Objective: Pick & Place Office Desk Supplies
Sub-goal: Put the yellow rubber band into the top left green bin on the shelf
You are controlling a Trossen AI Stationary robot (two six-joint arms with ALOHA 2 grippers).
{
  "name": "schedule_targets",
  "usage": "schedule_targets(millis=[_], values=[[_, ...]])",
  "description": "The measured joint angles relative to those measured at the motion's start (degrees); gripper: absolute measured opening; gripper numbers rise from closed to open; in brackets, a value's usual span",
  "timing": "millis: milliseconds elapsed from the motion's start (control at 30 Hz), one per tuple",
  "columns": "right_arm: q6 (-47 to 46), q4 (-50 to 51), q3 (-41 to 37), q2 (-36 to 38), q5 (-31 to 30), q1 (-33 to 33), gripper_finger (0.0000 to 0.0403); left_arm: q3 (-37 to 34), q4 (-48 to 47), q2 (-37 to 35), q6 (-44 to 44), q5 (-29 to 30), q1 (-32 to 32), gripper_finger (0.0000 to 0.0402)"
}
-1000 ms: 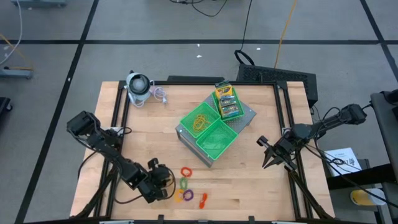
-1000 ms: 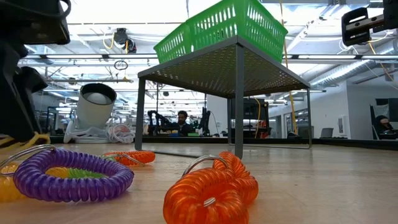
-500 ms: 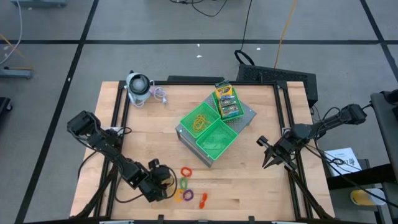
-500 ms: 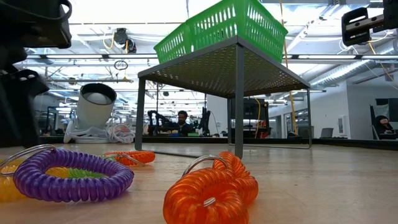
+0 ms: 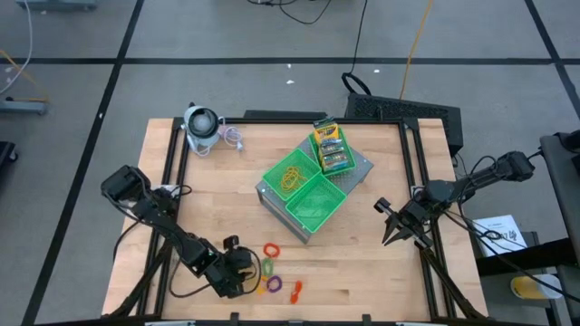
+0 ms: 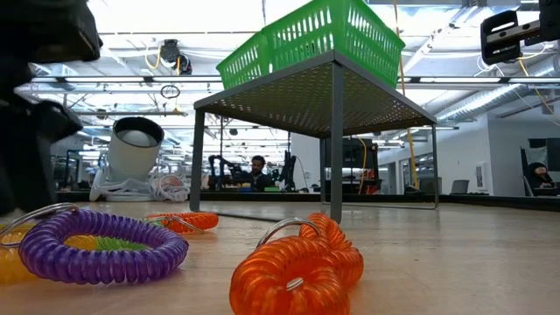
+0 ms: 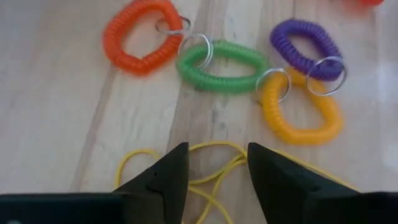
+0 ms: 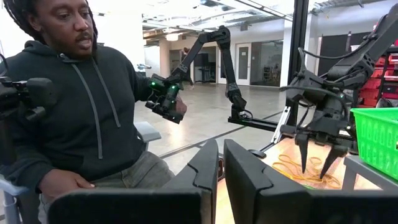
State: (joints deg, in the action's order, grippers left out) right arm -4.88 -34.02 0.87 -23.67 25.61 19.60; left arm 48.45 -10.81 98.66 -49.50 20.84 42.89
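Note:
Coiled rings lie on the table near its near edge: orange (image 7: 111,40), green (image 7: 236,50), purple (image 7: 305,26) and yellow (image 7: 298,134). Two show in front in the low view, purple (image 6: 96,245) and orange (image 6: 293,271). Thin yellow rubber bands (image 7: 216,145) lie on the wood just left of the rings. My left gripper (image 5: 246,267) (image 7: 216,155) is open and points down, one finger either side of their strands. More bands (image 5: 292,175) and the card boxes (image 5: 328,145) lie in the green trays. My right gripper (image 5: 388,226) (image 8: 221,168) waits shut at the table's right edge. My left gripper comes at the loose rubber bands (image 7: 205,180) from above with its fingers apart. The strands run under and between the fingers and lie slack on the table. Whether the fingers touch them, I cannot tell.
Three green trays on a raised grey stand (image 5: 313,206) sit at the table's middle, the nearest one holding nothing. A grey-white round gadget (image 5: 201,127) stands at the far left corner. Bare wood lies between the stand and the rings. A person (image 8: 81,106) sits beyond the table's near edge.
My left gripper has shifted a little toward the table's right, closer to the rings. In the low view a yellow strand that showed beside it a second ago is gone. The rings, trays and right arm have kept still.

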Motion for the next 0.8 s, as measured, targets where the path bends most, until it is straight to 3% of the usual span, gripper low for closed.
schedule_targets(millis=[300,800], values=[[0.00,0.04,0.01,-0.01,0.00,-0.01,0.0020,0.17,0.19,3.14,-0.42,1.08,-0.64,0.0156],[-0.01,0.02,0.01,0.00,-0.01,0.02,0.0020,0.26,-5.60,3.22,-0.06,-2.31,-0.48,0.0156]])
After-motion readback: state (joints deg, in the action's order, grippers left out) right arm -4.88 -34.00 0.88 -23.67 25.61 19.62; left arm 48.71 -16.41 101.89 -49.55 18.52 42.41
